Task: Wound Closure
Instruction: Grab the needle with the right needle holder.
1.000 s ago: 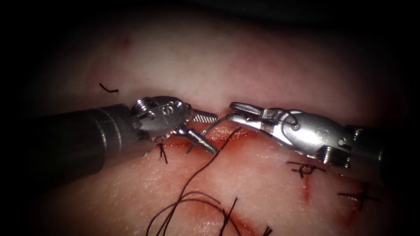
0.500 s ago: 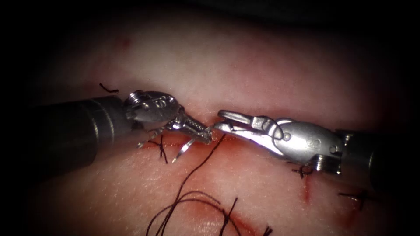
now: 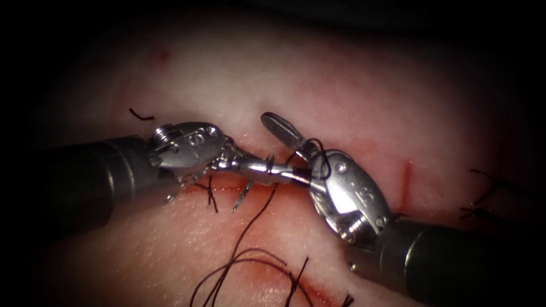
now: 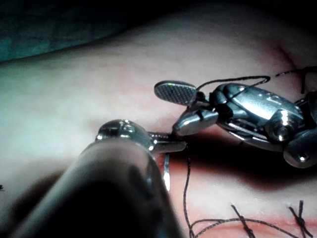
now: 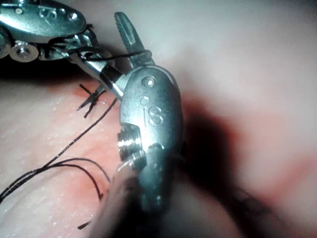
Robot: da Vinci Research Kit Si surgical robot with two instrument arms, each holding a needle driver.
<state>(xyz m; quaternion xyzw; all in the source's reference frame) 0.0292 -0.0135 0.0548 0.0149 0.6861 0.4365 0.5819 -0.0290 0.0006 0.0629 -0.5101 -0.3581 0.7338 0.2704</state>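
My left tool [image 3: 267,168] comes in from the left and lies low over the cut [image 3: 224,186], which runs left to right across the tissue [image 3: 318,74]. Its fingers are pressed together and pinch the needle [image 3: 243,196] partway along its curve; I cannot tell the exact spot, because the metal there overlaps. The needle's pointed end hangs free on the near side of these fingers, slanting down over the cut, and it is out of the tissue. In the left wrist view the same short bright length of needle shows just beneath my closed fingers.

My right tool [image 3: 276,145] comes in from the near right with its wrist bent toward the left tool. Its fingers are spread wide. One stands up and away toward the far side, with its ridged face showing, and the other lies flat, pointing left, with its tip right against my left fingers. I see nothing clasped between them.

The thread [image 3: 250,227] drops from the place where the two tools meet, crosses the cut and runs to the near side, where it lies in loose loops on the tissue. A dark strand is also draped over the right tool's wrist, just behind the spread fingers.

One of the tied stitches [image 3: 211,196] sits on the cut below my left tool, and more lie at the far right. A short cut end of thread [image 3: 141,116] rests on the tissue beyond the left tool. Red fluid [image 3: 267,274] stains the cut line and the near tissue.
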